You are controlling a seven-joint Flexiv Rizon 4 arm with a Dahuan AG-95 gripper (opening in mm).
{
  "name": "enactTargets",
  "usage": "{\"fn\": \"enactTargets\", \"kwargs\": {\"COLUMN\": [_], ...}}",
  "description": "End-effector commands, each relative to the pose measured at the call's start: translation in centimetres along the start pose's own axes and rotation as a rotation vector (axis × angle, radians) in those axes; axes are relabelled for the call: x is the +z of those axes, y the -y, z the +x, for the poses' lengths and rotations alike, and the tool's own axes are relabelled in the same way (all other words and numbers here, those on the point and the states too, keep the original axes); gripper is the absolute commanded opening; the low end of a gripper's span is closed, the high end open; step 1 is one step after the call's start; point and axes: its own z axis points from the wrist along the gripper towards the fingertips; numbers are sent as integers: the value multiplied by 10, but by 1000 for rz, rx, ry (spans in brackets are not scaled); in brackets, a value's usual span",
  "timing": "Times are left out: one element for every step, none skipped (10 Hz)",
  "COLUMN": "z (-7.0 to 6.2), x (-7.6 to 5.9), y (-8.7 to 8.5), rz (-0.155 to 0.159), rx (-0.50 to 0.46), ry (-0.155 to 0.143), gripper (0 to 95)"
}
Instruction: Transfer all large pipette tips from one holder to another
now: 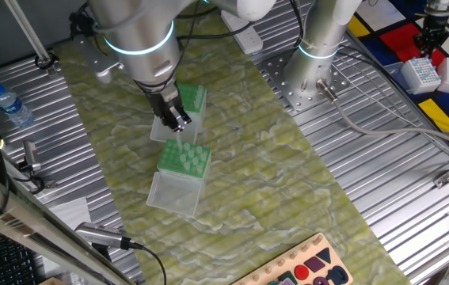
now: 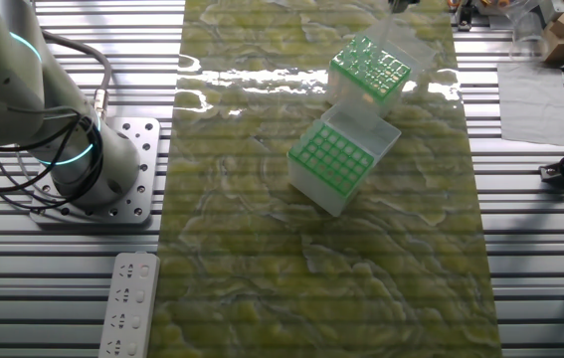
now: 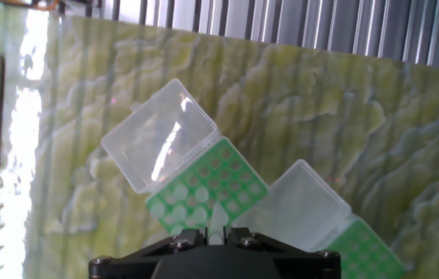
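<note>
In the hand view my gripper (image 3: 217,235) is shut on one large pipette tip (image 3: 217,218), a whitish cone sticking out between the fingers. It points down at a green-topped holder (image 3: 207,188) whose clear lid (image 3: 161,136) stands open. A second green-topped holder (image 3: 365,249), also with its lid (image 3: 300,205) open, lies at the lower right. In one fixed view the gripper (image 1: 180,122) hangs above the mat between the far holder (image 1: 192,98) and the near holder (image 1: 183,158). The other fixed view shows both holders (image 2: 369,68) (image 2: 329,159) but not the fingers.
The holders sit on a yellow-green mat (image 1: 287,198) laid over a ribbed metal table. A water bottle (image 1: 10,104) stands at the left, a board with coloured shapes (image 1: 307,269) at the front edge. A second arm's base (image 1: 319,47) rises at the back right.
</note>
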Motion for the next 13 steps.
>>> {"fn": "enactTargets", "kwargs": {"z": [9,17,24,30,39,47,61,69,78,83,94,101,106], "x": [-5,-9,-11,-13,-14,-12,-8,-5,-2,0,3,5,6], "y": [10,24,32,41,51,58,72,81,88,91,96,100,102], "rz": [44,58,63,71,72,71,71,71,75,75,79,86,91], "rx": [-115,-195,-232,-267,-299,-314,-350,-376,-393,-401,-412,-419,-429], "ry": [-16,-36,-49,-67,-79,-81,-89,-98,-106,-108,-121,-127,-130], "gripper": [0,0,0,0,0,0,0,0,0,0,0,0,0]}}
